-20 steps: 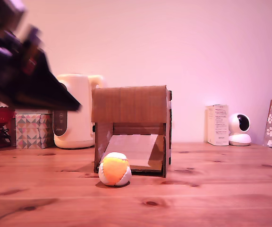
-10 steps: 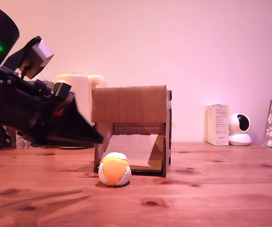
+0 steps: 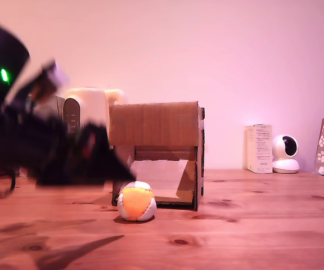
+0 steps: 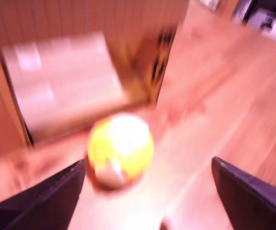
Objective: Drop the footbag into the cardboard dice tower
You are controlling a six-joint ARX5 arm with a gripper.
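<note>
Nothing is yet done: the footbag lies ungrasped on the surface before the cardboard dice tower, framed by the wide-spread, empty pincer.

A plain wall is glowing pinkish behind a knotty wooden table, whose boards are filling everything toward 6 o'clock.

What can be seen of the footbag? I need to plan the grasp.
The footbag is a small, soft-looking ball of orange, yellow and white panels. It rests on the wooden table, right before the cardboard dice tower's lower opening. The blurred claw is open, one finger close beside it; contact cannot be told.
</note>
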